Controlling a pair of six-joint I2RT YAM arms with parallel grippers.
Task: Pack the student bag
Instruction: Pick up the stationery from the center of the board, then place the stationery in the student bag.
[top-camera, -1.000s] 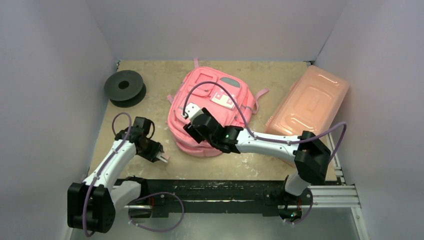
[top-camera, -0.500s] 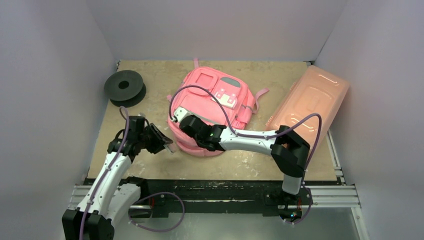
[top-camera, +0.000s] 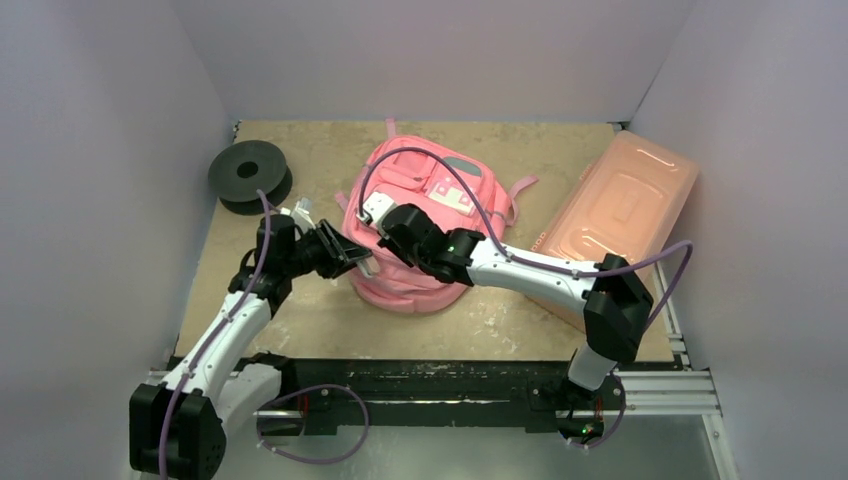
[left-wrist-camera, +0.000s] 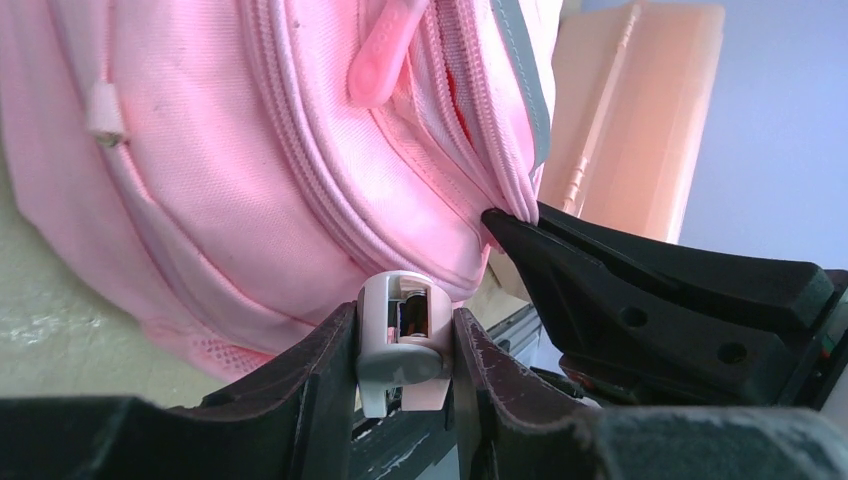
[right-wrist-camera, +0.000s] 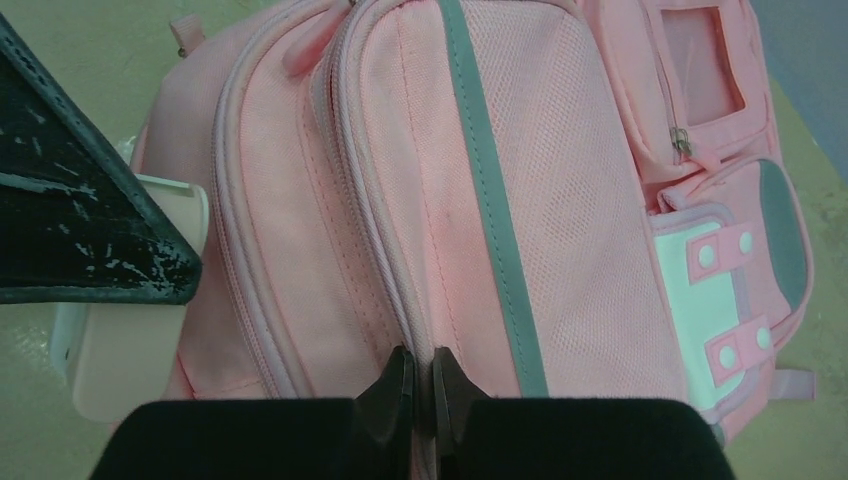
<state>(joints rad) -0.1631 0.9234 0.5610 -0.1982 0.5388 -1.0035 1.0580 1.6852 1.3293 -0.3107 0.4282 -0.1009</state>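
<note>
- While I watch from overhead, the student bag (top-camera: 412, 288) lies at the middle of the table (top-camera: 320, 150), straps toward 12 o'clock.
- Since a second ago the left gripper (top-camera: 358, 256) has swung up from the table's 7 o'clock area to the bag's 8 o'clock edge. The right gripper (top-camera: 388, 240) has stayed over the bag's near half, and its claw, gaping then, is now pinched together.
- Unmoved: the black spool (top-camera: 248, 172) at 10 o'clock and the salmon box (top-camera: 625, 205) at 3 o'clock.
- Count from above: one bag, one spool, one box, two arms.
- Left wrist view: the claw is clamped on one small white-and-pink block (left-wrist-camera: 400, 335), a finger on either side. The bag fills the view just beyond. At 3 o'clock the right arm's black fingers nip the bag's zip seam, with the box behind at 1 o'clock.
- Right wrist view: at 6 o'clock both fingertips are closed on a fold of bag fabric beside the zipper. One grey stripe (right-wrist-camera: 490, 190) runs from 12 toward 6. One white clasp patch (right-wrist-camera: 700, 300) sits at 4 o'clock. At 9 o'clock one left finger shows, the block under it, just beside the bag.
</note>
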